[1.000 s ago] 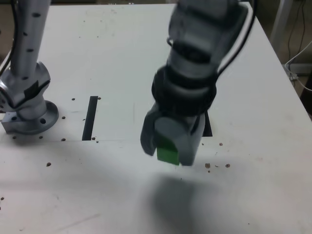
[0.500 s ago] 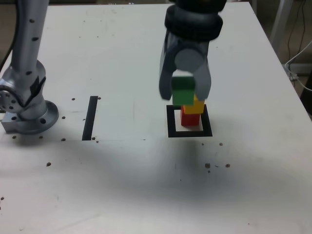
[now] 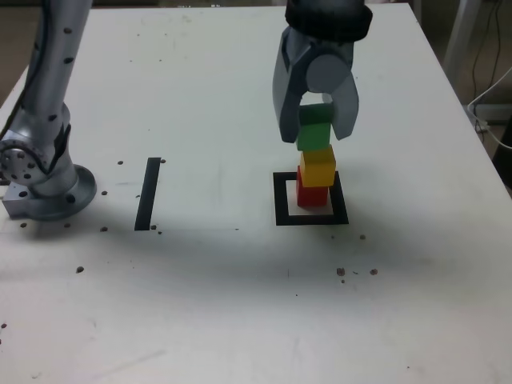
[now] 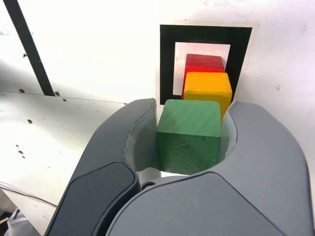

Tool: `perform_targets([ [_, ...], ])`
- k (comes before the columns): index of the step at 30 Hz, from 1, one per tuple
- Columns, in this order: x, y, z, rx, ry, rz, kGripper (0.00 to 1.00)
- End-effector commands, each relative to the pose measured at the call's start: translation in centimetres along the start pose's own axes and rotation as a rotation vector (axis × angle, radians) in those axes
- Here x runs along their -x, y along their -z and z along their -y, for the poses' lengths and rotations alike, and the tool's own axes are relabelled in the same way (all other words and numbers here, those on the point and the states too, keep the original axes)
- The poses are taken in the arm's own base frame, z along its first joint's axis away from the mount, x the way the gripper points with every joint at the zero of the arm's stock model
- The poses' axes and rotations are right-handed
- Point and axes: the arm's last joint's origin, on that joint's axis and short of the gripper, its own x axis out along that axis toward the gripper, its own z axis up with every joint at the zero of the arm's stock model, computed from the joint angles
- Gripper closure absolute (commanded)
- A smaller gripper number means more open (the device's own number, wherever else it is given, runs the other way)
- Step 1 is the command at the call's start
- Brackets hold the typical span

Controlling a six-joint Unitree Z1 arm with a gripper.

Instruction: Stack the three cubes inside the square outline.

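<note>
The green cube is gripped between the fingers, held just above the yellow cube, which sits on the red cube inside the square outline on the tabletop. In the exterior view green looks nearly touching yellow and slightly toward that view's left of it; the wrist view shows it not squarely over the stack. Half a second earlier the green cube hung lower and farther left, overlapping the stack; it has since risen and shifted over it.
</note>
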Motion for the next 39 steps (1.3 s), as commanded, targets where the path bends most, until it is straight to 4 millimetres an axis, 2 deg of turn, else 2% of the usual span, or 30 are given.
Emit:
perform_targets([
  [1,-0.2,-0.1,0.0,0.001,0.002,-0.028,0.72],
  [16,-0.8,-1.4,0.1,0.000,0.002,-0.028,0.72],
  [25,-1.1,-1.5,0.1,-0.009,-0.002,-0.037,0.71],
  [27,-1.1,-1.5,0.1,-0.015,-0.002,-0.038,0.62],
  [32,-1.3,-1.4,0.0,-0.036,-0.001,-0.040,0.14],
  [33,-1.3,-1.4,0.0,-0.038,-0.002,-0.040,0.07],
  [35,-1.3,-1.4,0.0,-0.040,-0.002,-0.040,0.01],
  [39,-1.2,-1.3,0.0,-0.042,-0.001,-0.039,0.01],
])
